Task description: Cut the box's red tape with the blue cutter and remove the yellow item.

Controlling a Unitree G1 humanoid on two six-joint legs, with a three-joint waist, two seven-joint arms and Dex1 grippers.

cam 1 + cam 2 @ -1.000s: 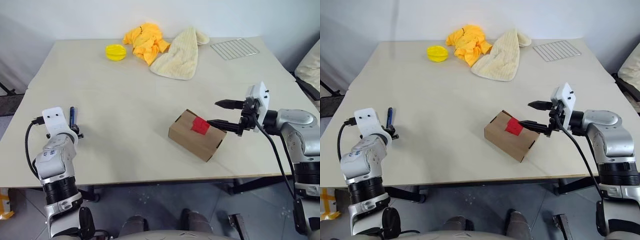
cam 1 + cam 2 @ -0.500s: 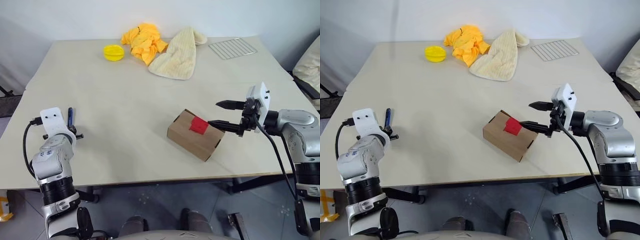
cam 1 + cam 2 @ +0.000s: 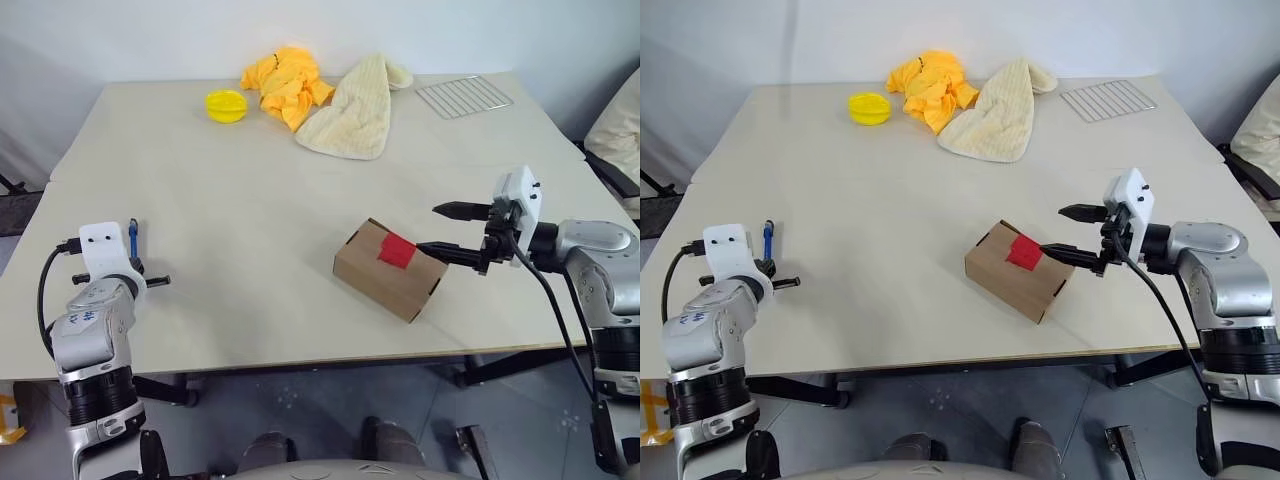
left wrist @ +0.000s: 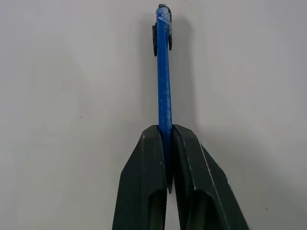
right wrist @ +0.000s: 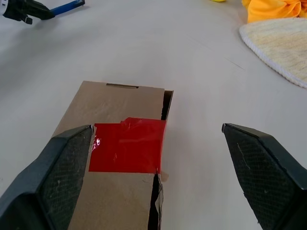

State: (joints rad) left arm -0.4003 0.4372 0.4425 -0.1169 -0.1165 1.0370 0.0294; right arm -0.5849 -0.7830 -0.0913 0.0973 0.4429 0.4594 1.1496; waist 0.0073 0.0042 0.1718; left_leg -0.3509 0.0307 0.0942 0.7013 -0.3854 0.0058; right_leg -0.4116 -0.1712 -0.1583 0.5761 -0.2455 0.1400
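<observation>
Step in hand: picking up tool. Left claw [image 4: 165, 158] clamped together on blue cutter [image 4: 164, 86] at near-left of worktop [image 3: 250, 230]; whether cutter is lifted off surface, cannot tell.

Right claw [image 3: 452, 232] spread wide apart, holding nothing, one finger at right end of box [image 3: 390, 270], near right.

Red tape [image 5: 125, 151] uncut; yellow item in view.

Next, likely: carry cutter right to box, right claw steadying it, blade lined on flap seam.
</observation>
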